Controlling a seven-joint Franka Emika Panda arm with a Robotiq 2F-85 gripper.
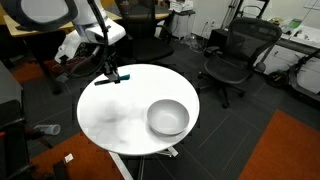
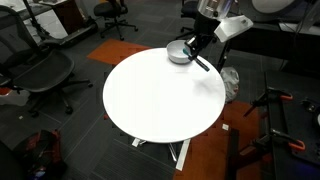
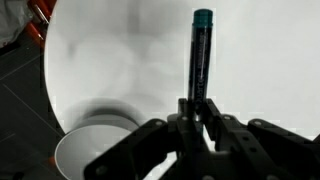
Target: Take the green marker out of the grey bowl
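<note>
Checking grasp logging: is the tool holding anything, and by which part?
The tool holds the green marker, pinched around its middle. The teal-capped end sticks out free, outside the grey bowl.

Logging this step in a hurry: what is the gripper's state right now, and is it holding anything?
Gripper: closed on the green marker, away from the grey bowl.

Bowl (image 1: 168,117) on the table (image 1: 120,110) near its edge, marker (image 3: 201,55) in the jaws above the table, outside the bowl
</note>
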